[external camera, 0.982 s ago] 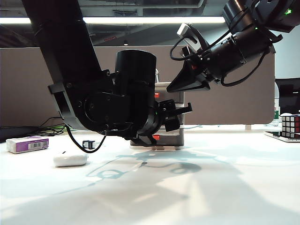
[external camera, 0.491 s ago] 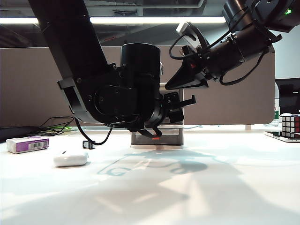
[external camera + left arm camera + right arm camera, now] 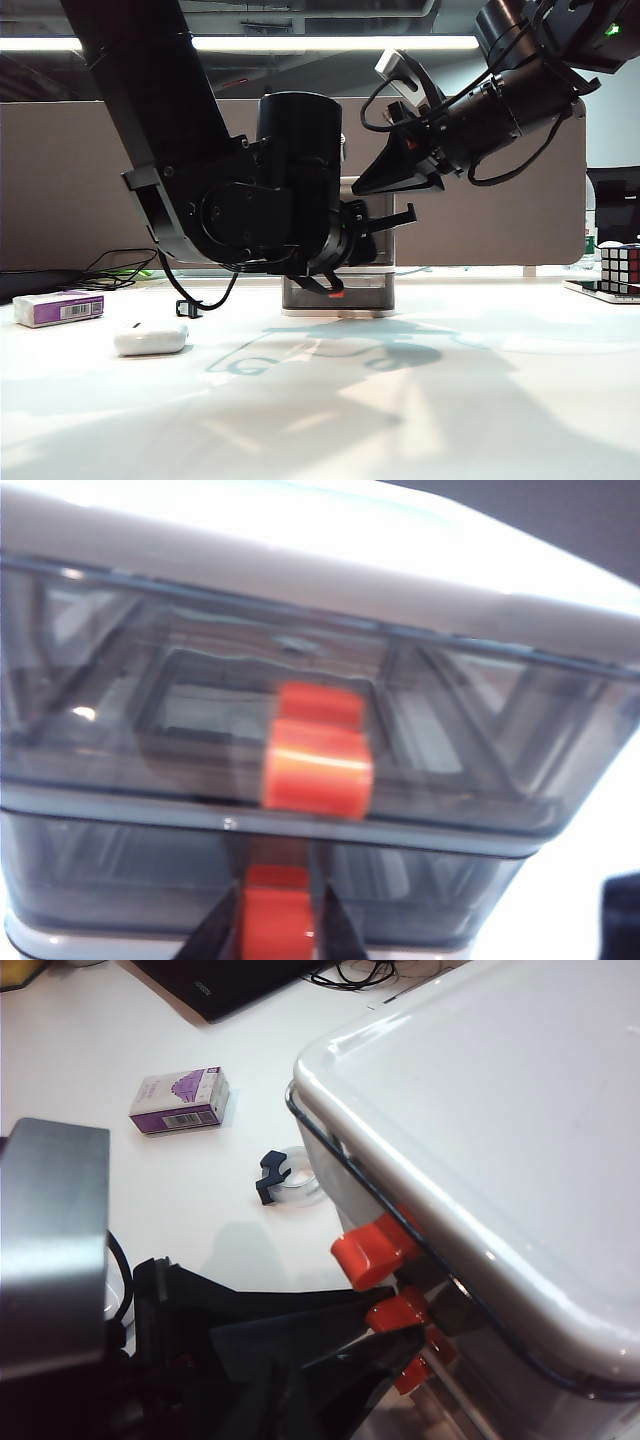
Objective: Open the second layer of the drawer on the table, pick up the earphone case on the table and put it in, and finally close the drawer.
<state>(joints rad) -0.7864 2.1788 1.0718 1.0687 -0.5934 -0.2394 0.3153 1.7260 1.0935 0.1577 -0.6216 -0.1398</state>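
left wrist view, left gripper (image 3: 278, 935) fingers now pinching second drawer's tab (image 3: 275, 920), right gripper (image 3: 375, 180) fingers unclear

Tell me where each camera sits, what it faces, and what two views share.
Exterior: low at table height, facing the drawer, both arms in front.
Left wrist: close on the drawer fronts; left pincer straddles the second layer's tab.
Right wrist: above the drawer's lid; right pincer dark at the frame's edge.
Shared: both wrist views show the red-orange tabs.
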